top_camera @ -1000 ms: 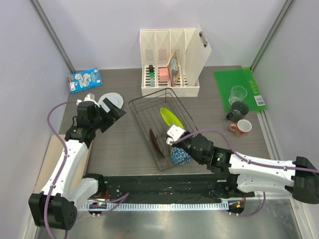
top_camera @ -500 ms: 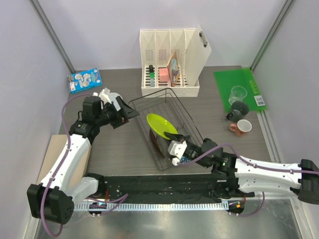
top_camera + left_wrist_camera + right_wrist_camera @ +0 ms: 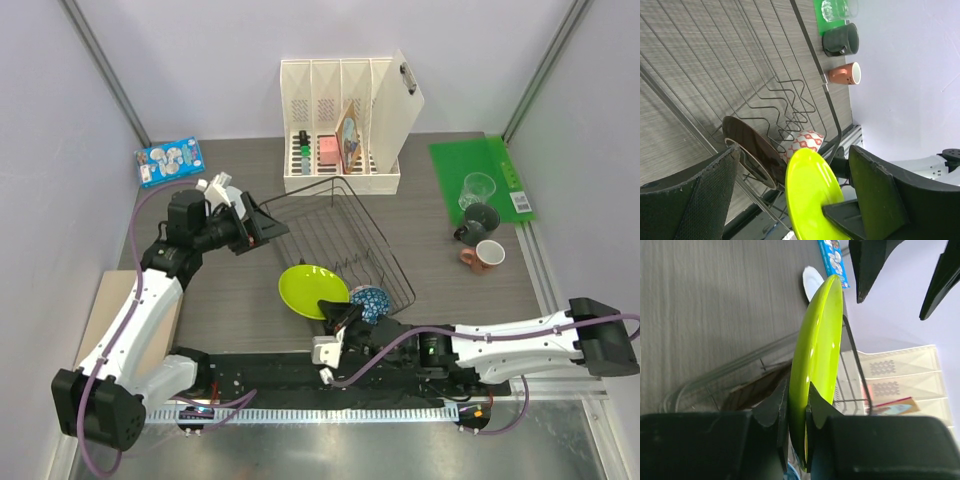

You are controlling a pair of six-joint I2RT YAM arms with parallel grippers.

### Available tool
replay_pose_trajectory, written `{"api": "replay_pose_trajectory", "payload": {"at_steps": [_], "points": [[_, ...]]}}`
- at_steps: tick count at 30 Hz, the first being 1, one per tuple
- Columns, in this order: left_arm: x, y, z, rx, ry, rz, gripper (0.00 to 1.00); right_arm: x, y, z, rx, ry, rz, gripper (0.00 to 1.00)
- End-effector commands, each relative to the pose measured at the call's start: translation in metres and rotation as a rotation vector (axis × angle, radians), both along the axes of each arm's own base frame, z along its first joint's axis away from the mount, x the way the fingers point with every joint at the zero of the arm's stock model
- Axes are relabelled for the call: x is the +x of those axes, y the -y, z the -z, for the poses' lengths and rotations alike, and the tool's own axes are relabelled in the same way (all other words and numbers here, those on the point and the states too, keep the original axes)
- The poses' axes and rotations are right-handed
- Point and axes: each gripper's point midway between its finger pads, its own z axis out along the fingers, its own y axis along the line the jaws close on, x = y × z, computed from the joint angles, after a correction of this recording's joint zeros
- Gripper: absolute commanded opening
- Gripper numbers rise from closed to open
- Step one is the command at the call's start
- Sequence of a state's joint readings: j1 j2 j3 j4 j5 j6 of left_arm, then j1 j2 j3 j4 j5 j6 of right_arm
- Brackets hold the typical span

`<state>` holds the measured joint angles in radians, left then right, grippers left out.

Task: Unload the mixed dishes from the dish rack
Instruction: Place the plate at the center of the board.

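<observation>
Right wrist: right pincer (image 3: 797,396) clamps glossy round lime-green plate (image 3: 821,330).

Looking at the dish rack (image 3: 335,232), a dark wire basket sitting in the middle of the worktop (image 3: 240,300). Carrying two things right now: blue patterned bowl (image 3: 368,300) tucked at the near end, plus a dark reddish-brown plate (image 3: 752,150) standing on edge between the prongs. Hanging just outside the rack's near-left corner, tilted face-up: lime-green plate (image 3: 313,291), being pinched by its rim in the right gripper (image 3: 797,388). Lying flat left of the rack: white plate (image 3: 812,281). Sitting well off to the right in a row: clear glass (image 3: 478,188), dark grey mug (image 3: 480,220), pink mug (image 3: 487,254).
</observation>
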<state>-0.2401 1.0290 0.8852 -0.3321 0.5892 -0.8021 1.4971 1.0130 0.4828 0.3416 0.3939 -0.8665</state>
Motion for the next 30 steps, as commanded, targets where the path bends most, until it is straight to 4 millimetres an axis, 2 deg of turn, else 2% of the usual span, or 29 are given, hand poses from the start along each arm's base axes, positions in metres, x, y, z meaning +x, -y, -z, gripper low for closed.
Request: {"api": "replay_pose_trajectory", "payload": {"at_steps": [1,3,4,5,11,17,25,30], "points": [[-0.014,0.004,-0.006,-0.016,0.037,0.06,0.88,0.016,0.009,-0.006,-0.058,0.207,0.104,0.01],[-0.017,0.004,-0.005,-0.017,0.042,0.062,0.87,0.022,0.012,-0.004,-0.098,0.273,0.133,0.01],[-0.018,0.004,-0.004,-0.018,0.039,0.065,0.86,0.023,0.012,-0.01,-0.106,0.327,0.135,0.01],[-0.019,0.004,-0.003,-0.02,0.035,0.07,0.86,0.025,0.012,-0.005,-0.135,0.358,0.136,0.01],[-0.027,0.01,-0.002,-0.033,0.027,0.106,0.83,0.026,0.005,-0.008,-0.177,0.479,0.125,0.01],[-0.036,0.018,0.001,-0.035,0.027,0.145,0.76,0.027,-0.004,-0.017,-0.145,0.5,0.125,0.01],[-0.05,0.033,0.017,-0.022,0.008,0.201,0.69,0.033,-0.015,-0.04,-0.069,0.496,0.124,0.01],[-0.054,0.037,0.026,-0.006,-0.006,0.215,0.63,0.038,-0.02,-0.045,-0.06,0.502,0.123,0.01]]}}
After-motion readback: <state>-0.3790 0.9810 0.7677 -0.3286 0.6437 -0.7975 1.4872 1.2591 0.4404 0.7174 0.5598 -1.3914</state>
